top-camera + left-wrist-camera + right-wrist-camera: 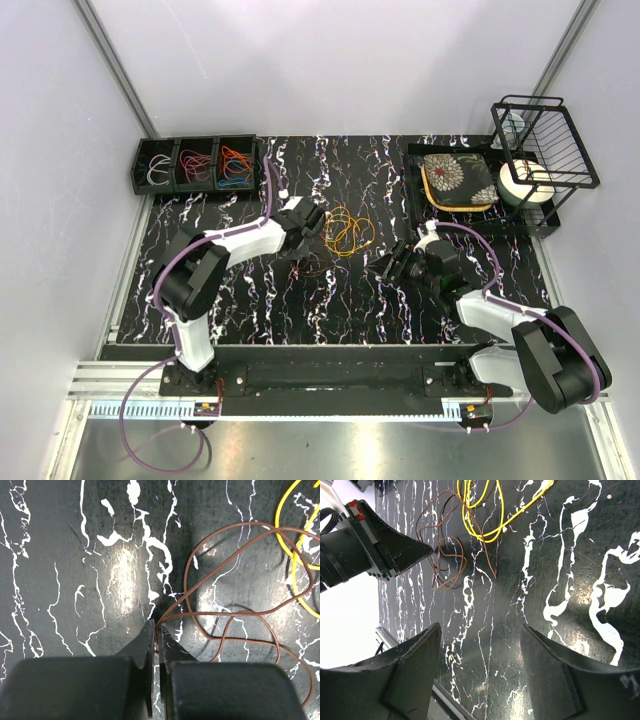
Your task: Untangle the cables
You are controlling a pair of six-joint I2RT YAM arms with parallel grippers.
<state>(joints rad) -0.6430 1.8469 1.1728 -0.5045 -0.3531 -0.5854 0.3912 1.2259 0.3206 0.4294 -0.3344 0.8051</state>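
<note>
Pinching the brown cable at its near loop, the left gripper clamps tight, seemingly to draw it clear of the yellow cable crossing it on the marbled table. The right gripper hangs nearby, jaws apart, holding nothing. The left wrist view's edge cuts off most of the yellow loops; from overhead the brown strand barely shows.
</note>
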